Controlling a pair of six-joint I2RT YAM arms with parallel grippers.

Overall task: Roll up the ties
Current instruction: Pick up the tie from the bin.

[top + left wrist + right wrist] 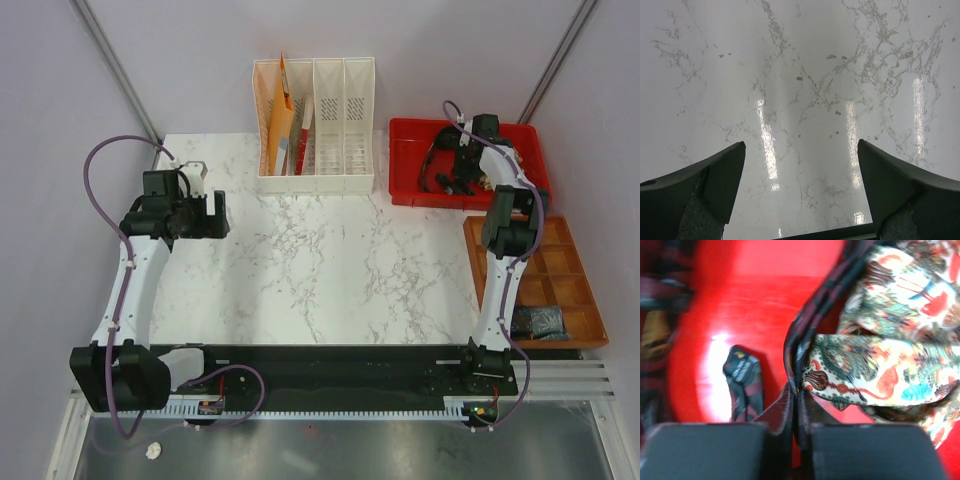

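Observation:
My right gripper (460, 168) is down in the red bin (412, 130). In the right wrist view it (800, 425) is shut on a fold of a dark maroon tie (807, 320) that runs up from the fingers. The tie's narrow end with a label (742, 385) lies on the bin floor to the left. A cream paisley tie (890, 357) with red and teal figures lies bunched to the right, touching the maroon one. My left gripper (215, 215) is open and empty over bare marble at the table's far left, as the left wrist view (801, 147) also shows.
A white file organiser (340, 125) holding orange folders (280, 120) stands at the back centre. A brown compartment tray (575, 262) lies at the right edge with a dark rolled item (538, 322) in a near compartment. The marble table (320, 260) spreads between the arms.

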